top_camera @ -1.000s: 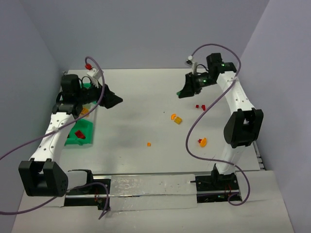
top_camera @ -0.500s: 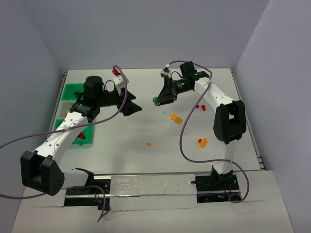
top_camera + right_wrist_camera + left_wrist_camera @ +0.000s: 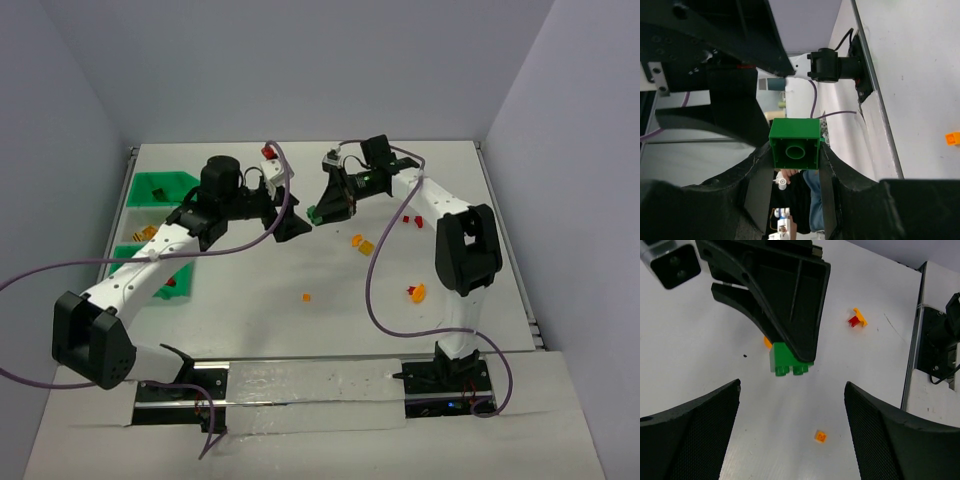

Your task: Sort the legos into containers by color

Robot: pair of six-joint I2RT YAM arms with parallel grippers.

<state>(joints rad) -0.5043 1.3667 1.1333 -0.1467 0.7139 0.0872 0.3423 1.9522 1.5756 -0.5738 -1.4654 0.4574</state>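
A white table (image 3: 250, 330) is sitting between pale lilac walls (image 3: 300, 70), and both arms are reaching in over its far middle. The right gripper (image 3: 318, 212) is clamping a green lego (image 3: 314, 213) between its two fingers. The right wrist view is showing the brick pinched squarely on both sides, its hollow underside with one round tube facing the camera. The brick is hanging in the air above the table, not resting on it.

Just beside it and facing it, the left gripper (image 3: 292, 228) is standing with its jaws spread wide and nothing between them. In the left wrist view its two mesh-textured fingers (image 3: 695, 435) are framing the green lego from below, apart from it and not touching it.

Further out, loose legos are lying to the right of the grippers. An orange pair (image 3: 362, 243) is lying just past the held brick, and two red ones (image 3: 411, 220) are lying beyond, near the right forearm. An orange piece touching a red one (image 3: 416, 292) is lying nearer the bases, and a tiny orange one (image 3: 306, 296) is lying alone toward the middle.

At the left edge the containers (image 3: 135, 190) are lying in a row: a far green bin (image 3: 160, 185), a whitish bin (image 3: 128, 225) with an orange lego (image 3: 148, 232) in it, and a near green bin (image 3: 150, 290) holding a red lego (image 3: 170, 283), partly hidden by the left arm. Purple cables (image 3: 375, 290) are looping from both wrists.
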